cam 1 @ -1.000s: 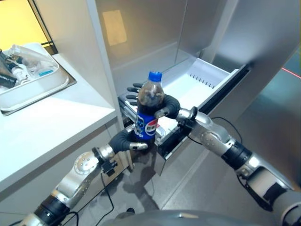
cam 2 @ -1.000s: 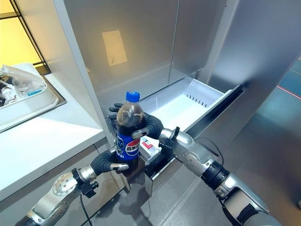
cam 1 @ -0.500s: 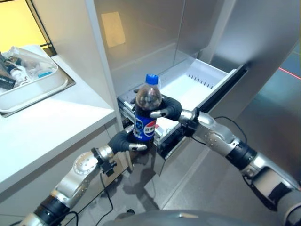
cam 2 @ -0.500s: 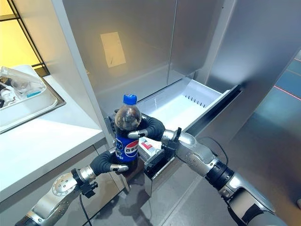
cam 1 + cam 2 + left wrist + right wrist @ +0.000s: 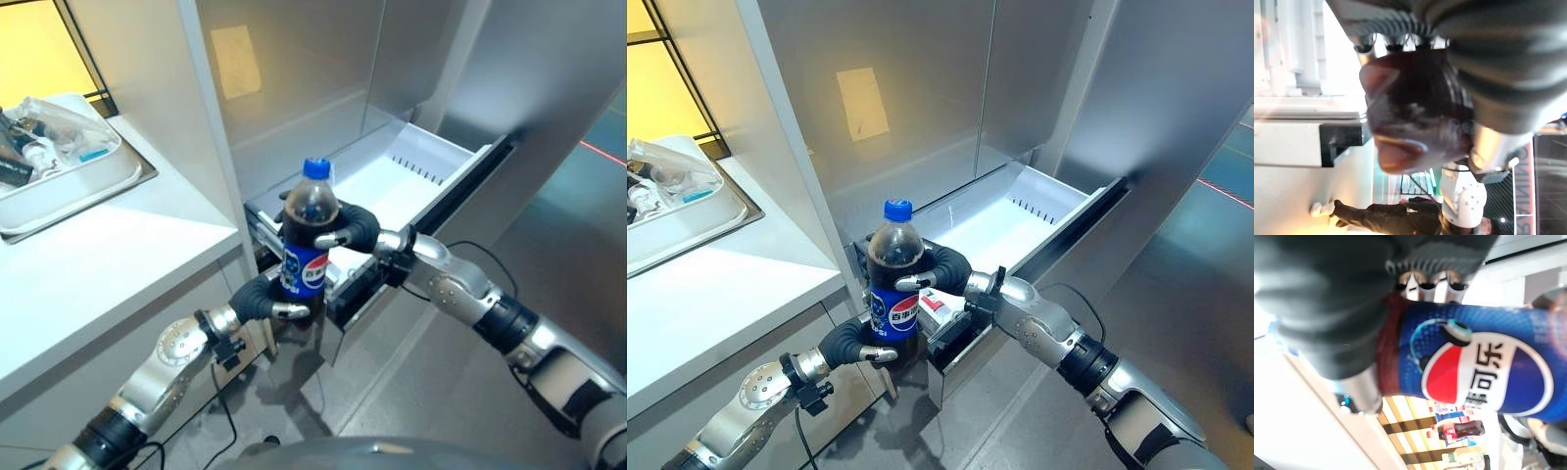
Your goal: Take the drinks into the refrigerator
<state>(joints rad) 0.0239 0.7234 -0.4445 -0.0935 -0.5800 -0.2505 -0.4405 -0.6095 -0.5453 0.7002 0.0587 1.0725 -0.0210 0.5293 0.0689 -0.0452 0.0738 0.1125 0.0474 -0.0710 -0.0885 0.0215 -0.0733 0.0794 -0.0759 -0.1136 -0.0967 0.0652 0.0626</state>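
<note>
A cola bottle [image 5: 306,257] with a blue cap and blue label stands upright in the air, held by both hands. My left hand [image 5: 258,298] is curled round its lower part from the side; the dark base [image 5: 1410,107] shows past its fingers. My right hand [image 5: 356,226] wraps the bottle's upper body, with the label [image 5: 1474,377] close against the palm. The bottle hangs at the front left corner of the refrigerator's pulled-out white drawer [image 5: 416,168].
A red and white carton [image 5: 937,306] lies in the drawer's front corner. A white counter [image 5: 98,264] to my left carries a white tray [image 5: 69,186] of packets. The steel refrigerator door [image 5: 549,88] stands at the right. A person [image 5: 1386,220] stands behind.
Both hands have lowered the bottle a little toward the drawer's front corner, and the right hand's fingers have closed tighter round it.
</note>
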